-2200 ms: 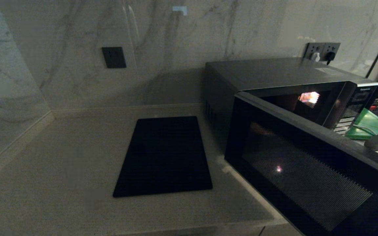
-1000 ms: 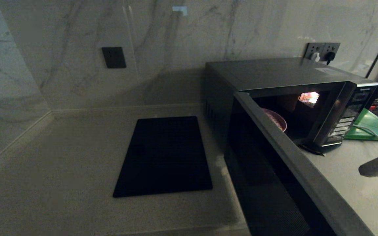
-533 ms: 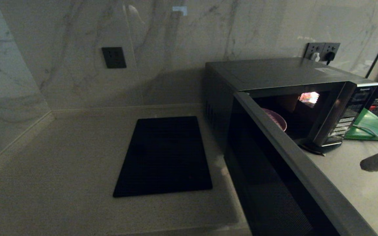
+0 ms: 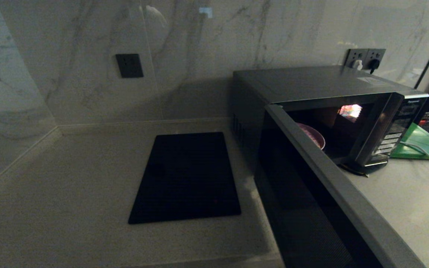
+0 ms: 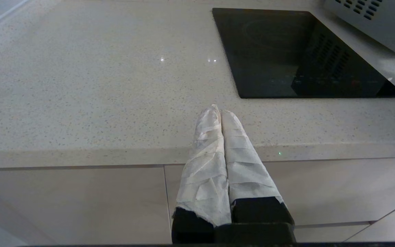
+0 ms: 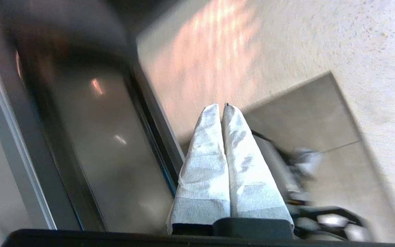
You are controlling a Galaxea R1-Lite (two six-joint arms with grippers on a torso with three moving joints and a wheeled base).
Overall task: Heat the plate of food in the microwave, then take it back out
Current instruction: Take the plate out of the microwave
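The microwave (image 4: 311, 83) stands at the right of the counter with its door (image 4: 311, 208) swung wide open toward me. Inside the cavity, the rim of the purple plate of food (image 4: 314, 136) shows behind the door's top edge; the food itself is hidden. My right gripper (image 6: 220, 107) is shut and empty, its taped fingers beside the door's dark glass (image 6: 91, 137); it does not show in the head view. My left gripper (image 5: 219, 111) is shut and empty, parked at the counter's front edge, left of the microwave.
A flat black cooktop panel (image 4: 188, 178) lies in the counter left of the microwave. A green board (image 4: 419, 143) and a white cable lie to the microwave's right. Wall sockets (image 4: 365, 57) sit behind it. The open door juts out past the counter edge.
The microwave door has swung from partly open to wide open, baring the plate. My right gripper has drawn away to the right and left the head view.
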